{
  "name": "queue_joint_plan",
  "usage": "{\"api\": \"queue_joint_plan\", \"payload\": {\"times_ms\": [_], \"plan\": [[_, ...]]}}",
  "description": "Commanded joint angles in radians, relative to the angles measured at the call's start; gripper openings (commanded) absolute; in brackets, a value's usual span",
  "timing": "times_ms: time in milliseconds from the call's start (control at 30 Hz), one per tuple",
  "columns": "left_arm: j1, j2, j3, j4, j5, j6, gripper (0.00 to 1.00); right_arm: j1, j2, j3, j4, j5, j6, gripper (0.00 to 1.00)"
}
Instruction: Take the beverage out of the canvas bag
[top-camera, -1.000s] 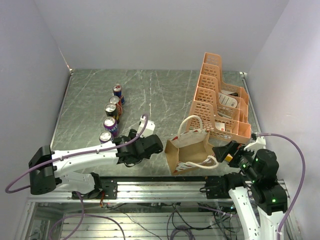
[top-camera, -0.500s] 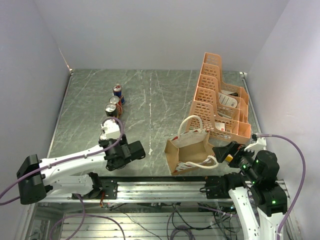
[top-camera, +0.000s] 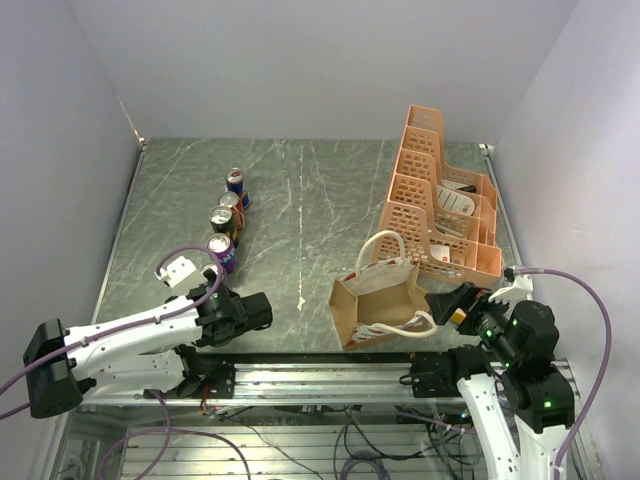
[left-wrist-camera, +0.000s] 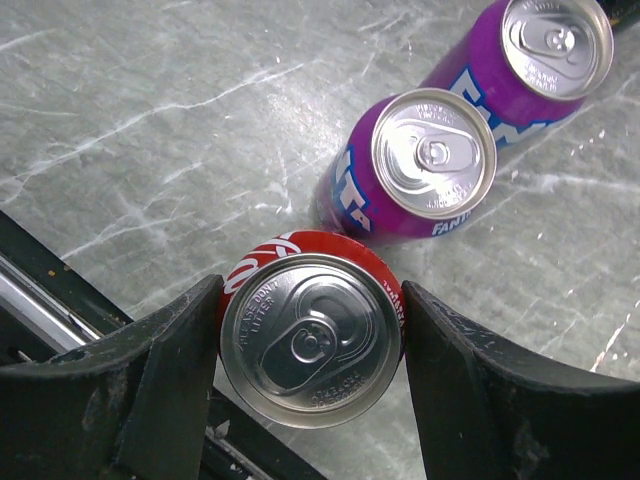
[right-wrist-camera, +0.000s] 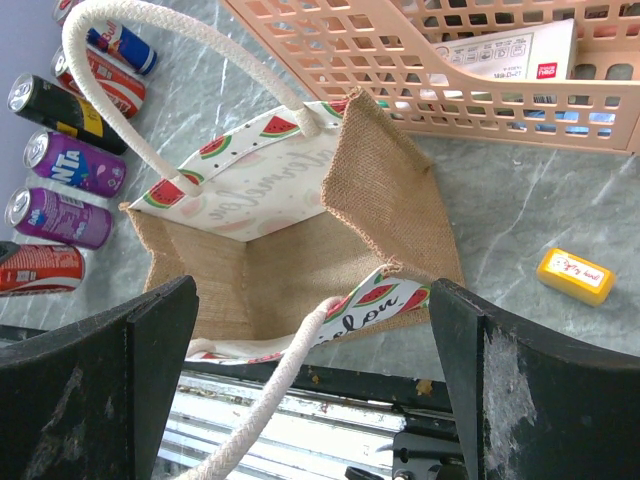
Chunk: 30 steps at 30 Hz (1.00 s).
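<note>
left gripper (left-wrist-camera: 312, 292): jaws clamped on an upright red aluminium cola can (left-wrist-camera: 310, 340), outside the bag. purple soda can (left-wrist-camera: 430, 160) stands just past the tips on the grey marbled table (left-wrist-camera: 150, 120). right gripper (right-wrist-camera: 312, 290): jaws wide apart, boxy tan canvas bag (right-wrist-camera: 385, 180) open-topped between them.

Table: grey marble-patterned top (top-camera: 320, 190).
Rack: orange plastic lattice rack (top-camera: 412, 225) along the right edge, its stepped compartments running from the far right corner toward the near edge.
Rack contents: white packets (top-camera: 458, 200) with red print lie in its compartments.
Can row: upright along the left side, far to near: blue Red Bull can (top-camera: 236, 182), red can (top-camera: 229, 200), black can (top-camera: 221, 218), purple Fanta can (top-camera: 221, 248), second purple Fanta can (left-wrist-camera: 430, 165) just beside it.
Yellow item: small yellow packet (right-wrist-camera: 574, 275), flat near the near right corner, apart from the rack.
</note>
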Motion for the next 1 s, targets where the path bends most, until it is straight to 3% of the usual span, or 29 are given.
{"api": "queue_joint_plan", "payload": {"times_ms": [0, 233, 600, 667, 967], "plan": [[0.036, 0.043, 0.024, 0.005, -0.167, -0.090, 0.07, -0.005, -0.018, -0.009, 0.023, 0.006, 0.002, 1.00], [0.141, 0.099, 0.026, 0.131, -0.153, 0.041, 0.07, -0.005, -0.024, -0.009, 0.022, 0.014, 0.003, 1.00], [0.171, 0.157, -0.007, 0.197, -0.127, 0.102, 0.11, -0.005, -0.034, -0.013, 0.025, 0.020, 0.004, 1.00], [0.172, 0.168, -0.011, 0.208, -0.122, 0.106, 0.18, -0.006, -0.034, -0.013, 0.024, 0.020, 0.004, 1.00], [0.174, 0.159, -0.020, 0.226, -0.122, 0.117, 0.82, -0.005, -0.033, -0.011, 0.024, 0.020, 0.006, 1.00]]}}
